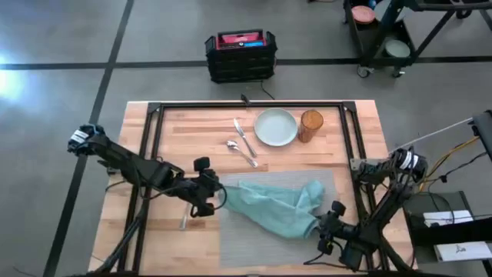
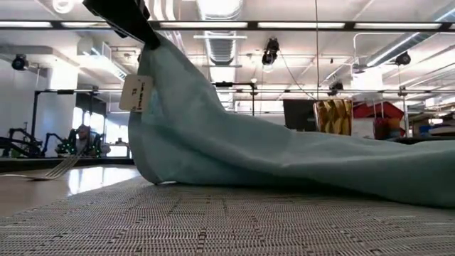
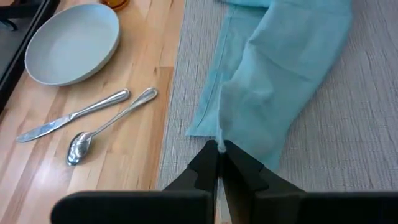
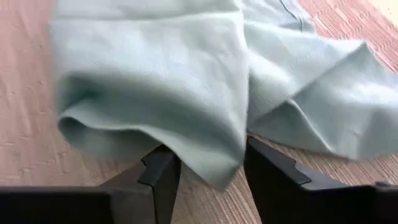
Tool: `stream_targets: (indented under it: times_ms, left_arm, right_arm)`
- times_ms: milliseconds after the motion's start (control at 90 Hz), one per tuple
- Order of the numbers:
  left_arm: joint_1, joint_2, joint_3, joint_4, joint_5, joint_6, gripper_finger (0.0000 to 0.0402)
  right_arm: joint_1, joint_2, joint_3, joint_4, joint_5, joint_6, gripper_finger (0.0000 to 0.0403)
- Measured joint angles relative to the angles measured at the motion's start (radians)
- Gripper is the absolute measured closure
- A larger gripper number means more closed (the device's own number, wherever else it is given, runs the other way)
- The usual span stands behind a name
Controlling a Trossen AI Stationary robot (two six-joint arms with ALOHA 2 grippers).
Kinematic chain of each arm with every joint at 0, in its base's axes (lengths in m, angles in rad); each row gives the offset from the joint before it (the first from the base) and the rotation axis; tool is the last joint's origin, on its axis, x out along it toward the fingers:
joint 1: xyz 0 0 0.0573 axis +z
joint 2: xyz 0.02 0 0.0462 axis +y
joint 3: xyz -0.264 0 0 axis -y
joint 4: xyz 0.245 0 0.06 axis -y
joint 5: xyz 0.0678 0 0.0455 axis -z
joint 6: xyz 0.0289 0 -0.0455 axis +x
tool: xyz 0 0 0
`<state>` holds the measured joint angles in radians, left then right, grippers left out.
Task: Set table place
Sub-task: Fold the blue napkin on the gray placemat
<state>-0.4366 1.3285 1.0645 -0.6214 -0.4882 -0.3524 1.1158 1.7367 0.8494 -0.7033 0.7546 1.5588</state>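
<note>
The teal napkin (image 1: 273,204) lies bunched across the grey placemat (image 1: 254,246). Its left end is raised, and a white tag (image 2: 136,92) hangs from it. My left gripper (image 1: 217,196) is shut on that end, above the placemat's left edge. My right gripper (image 4: 205,158) stands open at the napkin's near right part (image 1: 311,219), one finger on either side of a rounded fold (image 4: 217,168). The fork (image 1: 184,223) lies on the table left of the placemat. The plate (image 1: 275,127), amber glass (image 1: 310,125), knife (image 1: 244,137) and spoon (image 1: 242,152) sit toward the far edge. My left gripper pinches the napkin's left corner (image 3: 219,142) between its two shut fingers. That end is held up above the placemat (image 2: 146,43). The cloth slopes down from it, and the rest (image 2: 341,171) lies on the placemat. My right gripper: I cannot tell whether its fingers touch the fold.
A black metal frame (image 1: 246,108) runs over the table top (image 1: 154,238). On the floor beyond the far edge stands a black crate (image 1: 241,55). Bare wood lies left of the placemat and between it and the plate.
</note>
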Motion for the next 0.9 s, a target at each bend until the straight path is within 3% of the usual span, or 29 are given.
stream_targets:
  times_ms: [122, 300, 456, 700, 822, 900]
  left_arm:
    - [0.000, 0.000, 0.000, 0.001, 0.000, 0.000, 0.0401]
    - [0.000, -0.002, 0.001, 0.000, 0.000, 0.000, 0.0401]
    - [0.001, -0.039, 0.001, -0.001, -0.006, 0.004, 0.0401]
    - [0.003, -0.188, 0.001, 0.000, -0.121, 0.042, 0.0401]
    - [0.010, -0.280, 0.001, 0.001, -0.163, 0.086, 0.0401]
    - [0.017, -0.337, 0.001, 0.011, -0.184, 0.115, 0.0401]
  right_arm:
    - [-0.030, 0.000, -0.014, -0.011, -0.031, -0.006, 0.0303]
    - [-0.049, -0.018, 0.010, -0.116, -0.057, -0.051, 0.0393]
    - [-0.054, -0.067, 0.133, -0.394, -0.045, -0.075, 0.0394]
    - [-0.080, -0.131, 0.379, -0.850, 0.047, -0.191, 0.0401]
    - [-0.114, -0.201, 0.436, -0.848, 0.168, -0.324, 0.0402]
    - [-0.147, -0.262, 0.464, -0.863, 0.233, -0.323, 0.0402]
